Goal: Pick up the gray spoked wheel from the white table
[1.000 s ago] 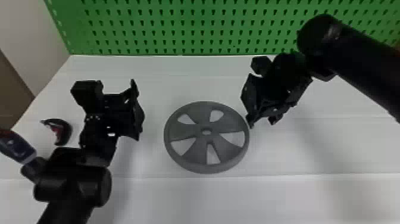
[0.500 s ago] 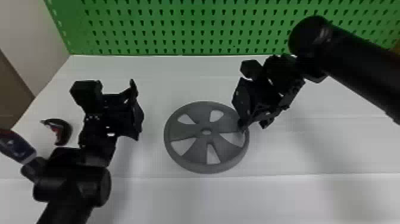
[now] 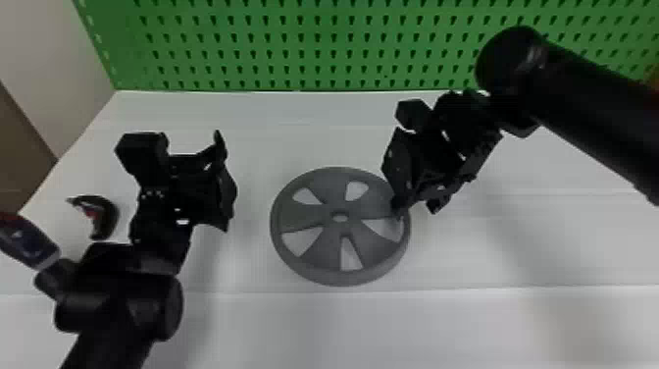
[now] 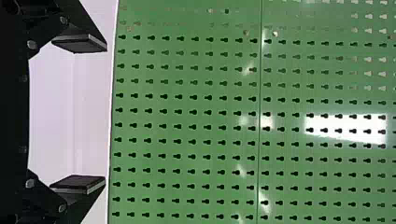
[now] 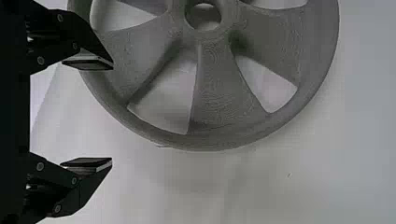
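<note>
My right claw (image 3: 418,207) gapes at the rim of one wheel (image 3: 314,216) on one table (image 3: 490,255); my left claw (image 3: 224,181), also wide, hangs nearby.

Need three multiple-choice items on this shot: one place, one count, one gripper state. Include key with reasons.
1. Where is the gray wheel?
A) Hung on the pegboard
B) Flat on the white table
C) On the floor

2. How many openings between its spokes?
A) Five
B) Six
C) Seven

3. Right gripper?
A) Shut on the wheel
B) Shut, empty
C) Open, empty

1 B: the head view shows it lying there.
2 A: the head view shows all five around the hub.
3 C: the right wrist view shows its fingers apart, gripping nothing.
</note>
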Controlling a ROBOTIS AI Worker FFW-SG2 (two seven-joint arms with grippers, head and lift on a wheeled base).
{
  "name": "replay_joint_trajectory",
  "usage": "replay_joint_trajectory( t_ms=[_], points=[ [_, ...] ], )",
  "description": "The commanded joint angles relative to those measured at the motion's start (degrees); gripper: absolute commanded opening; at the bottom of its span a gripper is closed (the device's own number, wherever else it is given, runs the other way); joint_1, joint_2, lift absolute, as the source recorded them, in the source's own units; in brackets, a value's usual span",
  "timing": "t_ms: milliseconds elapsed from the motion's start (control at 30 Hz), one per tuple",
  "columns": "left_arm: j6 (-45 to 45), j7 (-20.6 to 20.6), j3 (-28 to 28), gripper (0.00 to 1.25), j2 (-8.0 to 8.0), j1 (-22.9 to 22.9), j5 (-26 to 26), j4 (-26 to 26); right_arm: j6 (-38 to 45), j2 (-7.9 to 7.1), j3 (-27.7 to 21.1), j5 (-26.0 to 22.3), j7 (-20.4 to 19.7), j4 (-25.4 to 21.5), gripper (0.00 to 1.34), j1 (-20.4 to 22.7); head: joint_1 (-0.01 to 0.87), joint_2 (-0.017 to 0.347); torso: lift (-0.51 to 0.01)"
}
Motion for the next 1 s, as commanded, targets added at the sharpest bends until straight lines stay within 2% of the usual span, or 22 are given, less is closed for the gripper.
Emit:
replay_joint_trajectory(
  t_ms=[0, 300, 433, 500, 600, 900, 967],
  points=[
    [0.0, 0.0, -0.1, 0.98, 0.0, 0.0, 0.0, 0.0, 0.3, 0.54, -0.8, -0.5, 0.0, 1.7, 0.81, 0.2, 0.806, 0.044, -0.098],
    [0.0, 0.4, -0.4, 0.98, 0.0, -0.3, -0.1, 0.0, -1.0, 2.38, -4.3, -1.2, -0.9, 7.4, 0.81, 0.9, 0.806, 0.044, -0.098],
    [0.0, 0.6, -0.4, 0.98, 0.0, -0.4, -0.1, 0.1, -2.6, 3.35, -6.9, -4.7, -7.9, 9.7, 0.81, 0.9, 0.806, 0.044, -0.098],
    [0.0, 0.6, -0.5, 0.98, 0.0, -0.4, -0.1, 0.1, -3.1, 3.88, -8.5, -5.4, -9.6, 10.9, 0.81, 1.1, 0.806, 0.044, -0.098],
    [0.0, 0.6, -0.5, 0.98, 0.0, -0.4, -0.1, 0.1, -4.5, 4.58, -10.3, -8.3, -14.4, 12.7, 0.81, 1.3, 0.806, 0.044, -0.098],
    [0.0, 0.6, -0.4, 0.98, 0.0, -0.4, -0.1, 0.1, -8.0, 6.34, -16.6, -13.6, -24.6, 17.0, 0.81, 2.6, 0.806, 0.044, -0.098],
    [0.0, 0.6, -0.4, 0.98, 0.0, -0.4, -0.1, 0.1, -9.0, 6.6, -17.7, -13.6, -25.8, 17.3, 0.81, 2.9, 0.806, 0.044, -0.098]
  ],
)
